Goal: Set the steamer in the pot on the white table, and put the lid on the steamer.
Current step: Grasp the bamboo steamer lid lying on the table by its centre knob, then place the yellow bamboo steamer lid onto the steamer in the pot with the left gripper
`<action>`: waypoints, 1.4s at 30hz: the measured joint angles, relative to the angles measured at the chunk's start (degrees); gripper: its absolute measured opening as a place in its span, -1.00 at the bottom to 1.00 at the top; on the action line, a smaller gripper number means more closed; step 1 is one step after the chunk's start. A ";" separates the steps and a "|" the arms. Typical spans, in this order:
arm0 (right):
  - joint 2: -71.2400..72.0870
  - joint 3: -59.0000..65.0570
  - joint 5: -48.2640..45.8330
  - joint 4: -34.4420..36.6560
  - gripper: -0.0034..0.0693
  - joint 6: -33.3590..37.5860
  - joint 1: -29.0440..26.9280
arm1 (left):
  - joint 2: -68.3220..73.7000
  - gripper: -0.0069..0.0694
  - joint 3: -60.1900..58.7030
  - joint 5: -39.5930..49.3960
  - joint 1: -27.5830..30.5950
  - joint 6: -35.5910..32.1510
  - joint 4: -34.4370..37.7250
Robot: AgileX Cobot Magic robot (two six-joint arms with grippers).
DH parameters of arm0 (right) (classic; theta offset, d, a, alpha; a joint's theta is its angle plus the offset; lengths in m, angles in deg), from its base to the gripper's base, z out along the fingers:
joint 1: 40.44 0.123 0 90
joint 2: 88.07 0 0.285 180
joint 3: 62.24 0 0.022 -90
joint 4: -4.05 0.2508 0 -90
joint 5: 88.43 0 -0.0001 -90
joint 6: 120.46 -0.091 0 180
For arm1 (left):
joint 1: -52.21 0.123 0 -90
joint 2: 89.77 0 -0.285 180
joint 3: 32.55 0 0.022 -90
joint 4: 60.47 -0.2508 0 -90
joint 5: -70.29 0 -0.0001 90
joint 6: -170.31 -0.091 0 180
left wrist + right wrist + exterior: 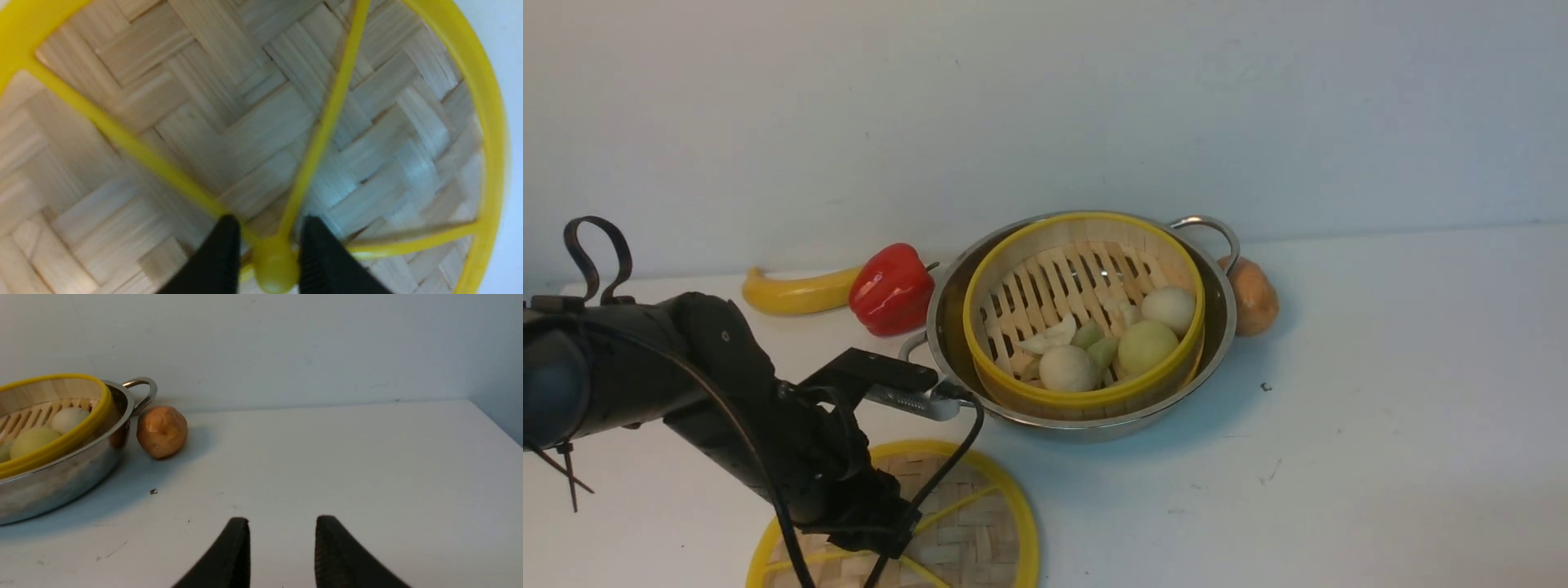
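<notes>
Plain pale wall [1045, 98] behind the white table [1380, 408]

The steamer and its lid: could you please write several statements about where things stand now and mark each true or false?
1. The round yellow-rimmed bamboo steamer sits inside the shiny stainless-steel pot. True.
2. The flat woven-bamboo lid covers the steamer. False: it lies on the white table, nearer the robot than the pot.
3. The left gripper straddles the lid's small yellow centre knob. True.
4. The right gripper holds the round orange-brown fruit. False: it is open and empty over the table; the fruit lies beside the pot.
5. The steamer is empty. False: pale round food pieces lie in it.
</notes>
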 joint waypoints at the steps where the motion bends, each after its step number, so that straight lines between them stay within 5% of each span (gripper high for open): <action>1: 0.00 0.00 0.00 0.00 -0.24 0.00 0.00 | -0.05 -0.53 0.27 0.40 0.00 0.00 0.01; 12: 0.00 0.00 0.00 0.00 -0.24 0.00 0.00 | -4.61 -0.52 3.91 12.51 -0.10 5.06 -4.68; 21: 0.00 0.01 0.00 0.00 -0.24 0.00 0.00 | -12.86 -0.52 7.21 24.06 -0.10 15.42 -19.60; 31: 0.00 0.01 0.00 0.00 -0.24 0.00 0.00 | -16.70 -0.52 17.59 24.04 -0.10 14.76 -15.61; 42: 0.00 0.01 0.00 0.00 -0.24 0.00 0.00 | -9.13 -0.52 32.41 14.27 -5.90 9.86 -13.22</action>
